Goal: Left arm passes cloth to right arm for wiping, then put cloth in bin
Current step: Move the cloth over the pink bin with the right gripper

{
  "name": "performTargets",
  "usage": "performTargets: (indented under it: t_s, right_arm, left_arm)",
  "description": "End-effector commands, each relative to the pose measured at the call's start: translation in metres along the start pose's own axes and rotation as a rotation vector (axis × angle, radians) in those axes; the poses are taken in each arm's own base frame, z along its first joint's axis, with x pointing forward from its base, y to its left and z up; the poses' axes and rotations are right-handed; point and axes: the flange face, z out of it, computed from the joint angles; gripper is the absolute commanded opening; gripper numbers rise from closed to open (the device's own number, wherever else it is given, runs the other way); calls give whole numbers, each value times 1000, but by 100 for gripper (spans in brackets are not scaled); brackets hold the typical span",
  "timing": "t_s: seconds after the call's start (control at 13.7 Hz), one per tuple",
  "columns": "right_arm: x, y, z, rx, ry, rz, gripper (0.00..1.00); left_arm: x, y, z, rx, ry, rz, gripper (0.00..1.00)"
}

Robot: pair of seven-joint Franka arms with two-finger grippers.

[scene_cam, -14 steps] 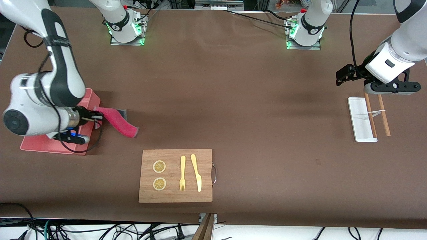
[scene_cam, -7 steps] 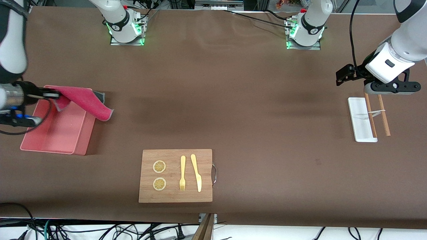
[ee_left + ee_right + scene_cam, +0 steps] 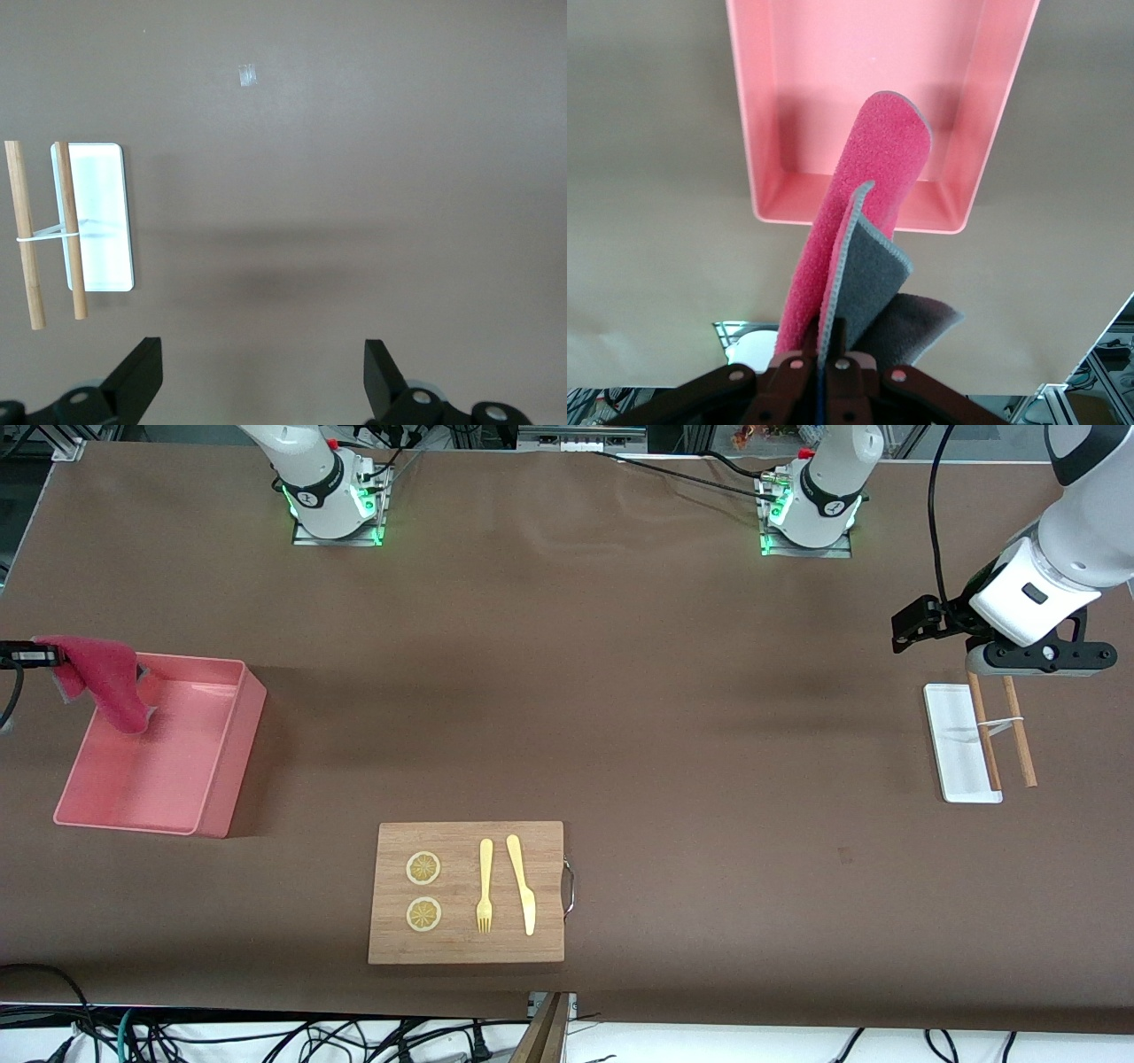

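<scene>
The cloth (image 3: 104, 677) is held in the air over the bin's (image 3: 232, 762) rim, its pink end drooping toward the bin's inside. It is clamped between the jaws of the right gripper (image 3: 819, 367). Well away from the bin, the waiting left gripper (image 3: 264, 382) is held over bare worktop (image 3: 620, 691) near the tray (image 3: 952, 748), jaws wide apart.

The cloth (image 3: 104, 677), crimson-pink outside with a dark grey inner face, hung folded and drooping from the right gripper (image 3: 819, 363), which was clamped on its top edge. Its lower end dangled above the bin (image 3: 226, 766), a low pink tub at the right arm's end of the surface, toward the tub's twelve o'clock wall in the front view.
</scene>
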Motion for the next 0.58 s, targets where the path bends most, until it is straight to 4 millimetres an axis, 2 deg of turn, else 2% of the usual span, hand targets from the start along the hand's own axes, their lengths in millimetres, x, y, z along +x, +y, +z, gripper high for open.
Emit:
performTargets:
  t_s: [0.0, 0.51]
  right_arm:
    - [21, 13, 43, -20, -16, -13, 0]
    - [69, 17, 128, -42, 60, -23, 0]
  left_arm:
    - [-3, 2, -7, -7, -2, 20, 100]
    - [-3, 2, -7, -7, -2, 20, 100]
